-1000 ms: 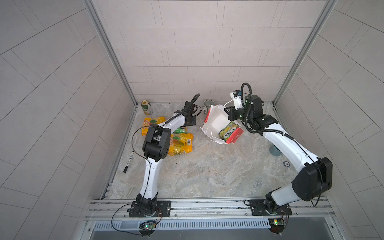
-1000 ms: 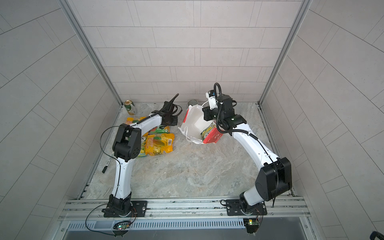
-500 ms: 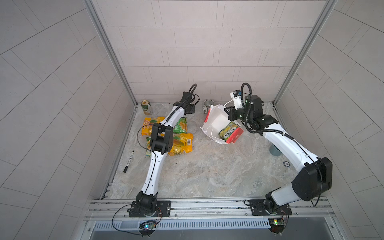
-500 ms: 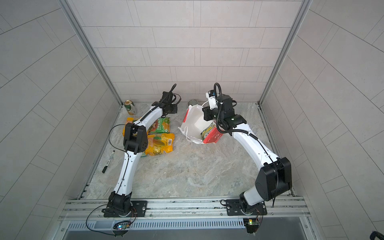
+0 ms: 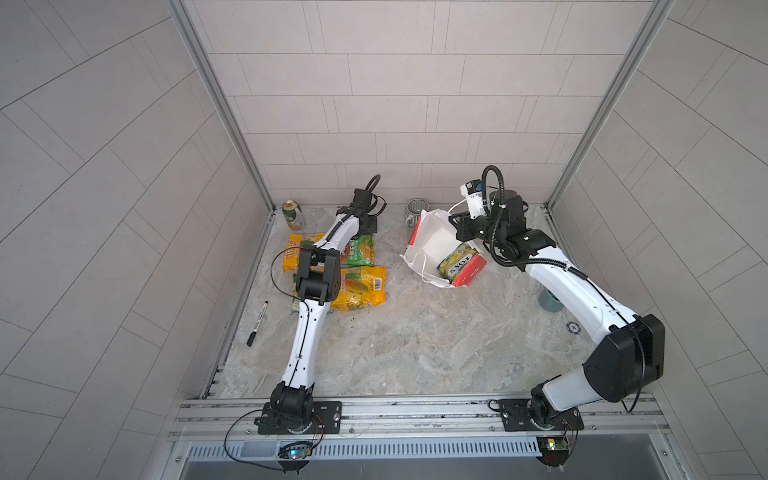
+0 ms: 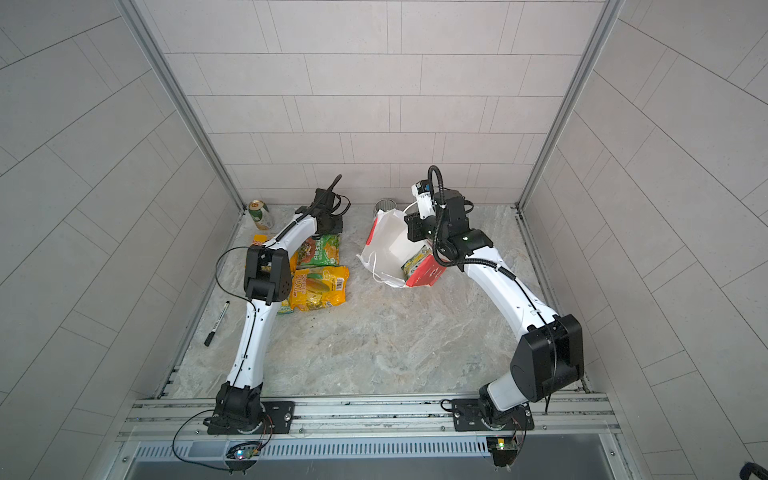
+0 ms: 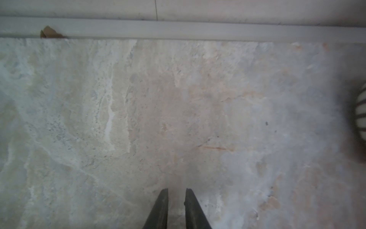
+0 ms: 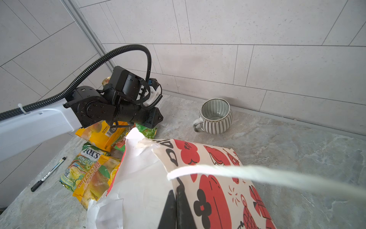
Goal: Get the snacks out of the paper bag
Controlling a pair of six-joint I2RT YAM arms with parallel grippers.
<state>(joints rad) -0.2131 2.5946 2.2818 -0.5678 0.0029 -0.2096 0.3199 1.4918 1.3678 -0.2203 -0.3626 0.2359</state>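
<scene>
The table [image 5: 415,340] carries everything. The largest thing on it is the paper bag [image 5: 430,239], which lies tilted near the back wall on the right side, its mouth turned toward the front and the middle. I judge it is held this way so that the opening stays wide and the inside can be reached from the left.

The right gripper [image 8: 175,193] does this holding: its jaws are pressed together on the upper wall of the bag, close to the white cord handle. The left gripper [image 7: 176,190] hangs over bare table near the back wall, between the pile of snacks and the bag. Its jaws stand only a little apart and nothing is between them, so it seems to be between two trips.

The bag is white inside, with red side panels, and red cartoon prints and black letters on the outer face. One yellow-green FOX'S packet [image 5: 457,262] is left inside, near the mouth, glossy and flat.

Four packets lie together on the left, well apart from the bag:
- a yellow-orange packet [image 5: 361,286]
- a green packet [image 5: 359,249]
- a second yellow-orange packet [image 8: 99,134]
- a FOX'S Spring Tea packet [image 8: 83,164], partly under the left arm

A ribbed mug [image 8: 215,117] stands just behind the bag.
</scene>
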